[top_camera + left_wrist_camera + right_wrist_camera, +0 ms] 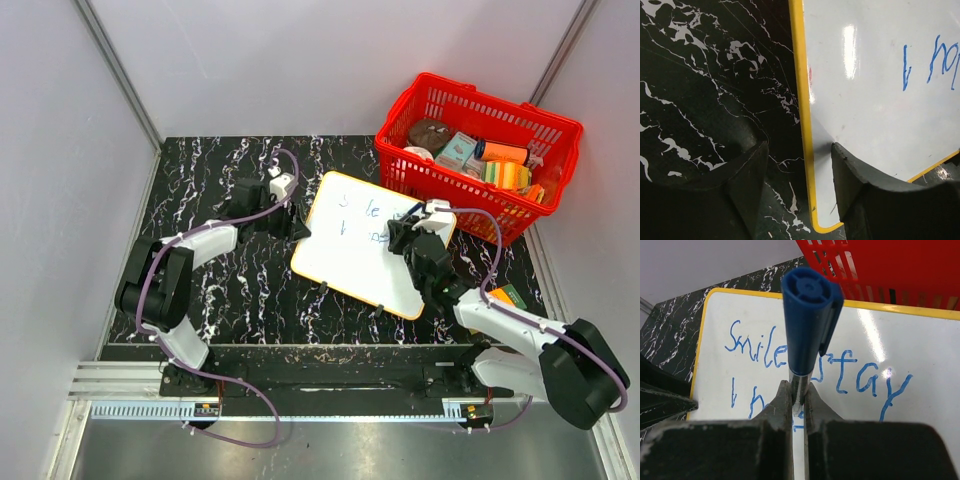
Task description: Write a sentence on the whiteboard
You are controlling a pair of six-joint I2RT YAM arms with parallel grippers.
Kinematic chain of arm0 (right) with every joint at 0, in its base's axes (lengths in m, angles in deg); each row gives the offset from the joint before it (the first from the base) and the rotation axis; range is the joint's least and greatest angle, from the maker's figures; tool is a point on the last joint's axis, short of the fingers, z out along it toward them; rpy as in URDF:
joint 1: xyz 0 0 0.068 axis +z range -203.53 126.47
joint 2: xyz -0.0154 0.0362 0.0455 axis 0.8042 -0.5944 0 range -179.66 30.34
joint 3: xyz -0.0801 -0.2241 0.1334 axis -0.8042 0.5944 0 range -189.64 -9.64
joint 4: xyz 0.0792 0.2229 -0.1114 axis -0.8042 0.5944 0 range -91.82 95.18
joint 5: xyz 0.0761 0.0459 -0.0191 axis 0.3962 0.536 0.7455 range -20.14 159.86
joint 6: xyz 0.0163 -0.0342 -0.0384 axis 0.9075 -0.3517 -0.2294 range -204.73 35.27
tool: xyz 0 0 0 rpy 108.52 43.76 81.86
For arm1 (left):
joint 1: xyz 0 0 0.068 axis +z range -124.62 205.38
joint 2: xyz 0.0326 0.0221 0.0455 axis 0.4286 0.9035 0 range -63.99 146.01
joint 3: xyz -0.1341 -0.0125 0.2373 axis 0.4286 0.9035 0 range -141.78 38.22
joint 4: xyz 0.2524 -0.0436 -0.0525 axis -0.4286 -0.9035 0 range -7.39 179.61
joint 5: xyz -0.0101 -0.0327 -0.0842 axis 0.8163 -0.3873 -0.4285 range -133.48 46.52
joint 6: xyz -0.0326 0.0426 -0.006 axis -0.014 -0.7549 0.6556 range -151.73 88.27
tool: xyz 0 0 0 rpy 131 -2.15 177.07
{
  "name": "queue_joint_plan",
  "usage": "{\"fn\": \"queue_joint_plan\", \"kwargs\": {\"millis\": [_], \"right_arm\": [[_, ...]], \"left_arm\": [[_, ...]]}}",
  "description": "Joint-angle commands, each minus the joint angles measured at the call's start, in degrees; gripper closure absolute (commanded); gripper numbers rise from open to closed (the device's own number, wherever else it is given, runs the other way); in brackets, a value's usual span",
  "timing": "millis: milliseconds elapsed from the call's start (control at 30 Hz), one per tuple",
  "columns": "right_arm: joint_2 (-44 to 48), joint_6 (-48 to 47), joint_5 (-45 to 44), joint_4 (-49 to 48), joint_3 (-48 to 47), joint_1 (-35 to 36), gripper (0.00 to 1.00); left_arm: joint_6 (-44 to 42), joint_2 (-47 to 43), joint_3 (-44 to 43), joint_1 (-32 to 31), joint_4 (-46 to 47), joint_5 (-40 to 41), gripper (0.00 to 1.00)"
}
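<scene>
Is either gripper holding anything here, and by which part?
The right gripper is shut on a marker, clamping its pale barrel just below the blue cap. The left gripper is open, astride the yellow edge of the whiteboard, clamping nothing.

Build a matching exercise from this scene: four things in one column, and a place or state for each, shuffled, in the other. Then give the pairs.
Things
1. whiteboard
2. marker
3. red basket
4. left gripper

Places or states
A. pinched between the fingers of the right gripper
B. fingers apart, one on each side of the yellow frame
C. at the far right corner of the table, with assorted items inside
D. lying on the table between the two arms, blue writing on it

Pairs: 1-D, 2-A, 3-C, 4-B
</scene>
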State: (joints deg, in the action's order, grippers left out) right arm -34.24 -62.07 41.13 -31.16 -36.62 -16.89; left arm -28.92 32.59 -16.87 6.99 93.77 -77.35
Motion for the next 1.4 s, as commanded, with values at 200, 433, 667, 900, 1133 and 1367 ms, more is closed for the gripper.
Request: {"fn": "queue_joint_plan", "kwargs": {"millis": [200,433,667,900,1133,1367], "right_arm": [[3.6,0.7,0.0,8.3,2.6,-0.3,1.0],[4.1,1.1,0.4,9.3,3.3,-0.3,1.0],[7.5,0.8,0.8,9.8,4.1,-0.3,1.0],[20.3,0.9,7.9,8.6,3.8,-0.3,1.0],[25.7,0.1,8.8,13.9,-0.3,-0.3,1.0],[27.4,-0.8,7.2,15.7,-0.4,-0.3,1.0]], "left_arm": [[2.7,-2.8,1.2,2.0,6.4,-3.8,0.42],[3.4,-2.9,1.6,2.6,7.4,-4.7,0.42],[4.1,-2.4,1.5,3.0,8.5,-5.2,0.41],[10.1,-1.1,1.2,6.1,16.2,-13.4,0.35],[16.7,6.0,-6.2,7.1,21.9,-20.8,0.31],[18.4,13.0,-13.9,5.5,21.4,-25.5,0.3]]}}
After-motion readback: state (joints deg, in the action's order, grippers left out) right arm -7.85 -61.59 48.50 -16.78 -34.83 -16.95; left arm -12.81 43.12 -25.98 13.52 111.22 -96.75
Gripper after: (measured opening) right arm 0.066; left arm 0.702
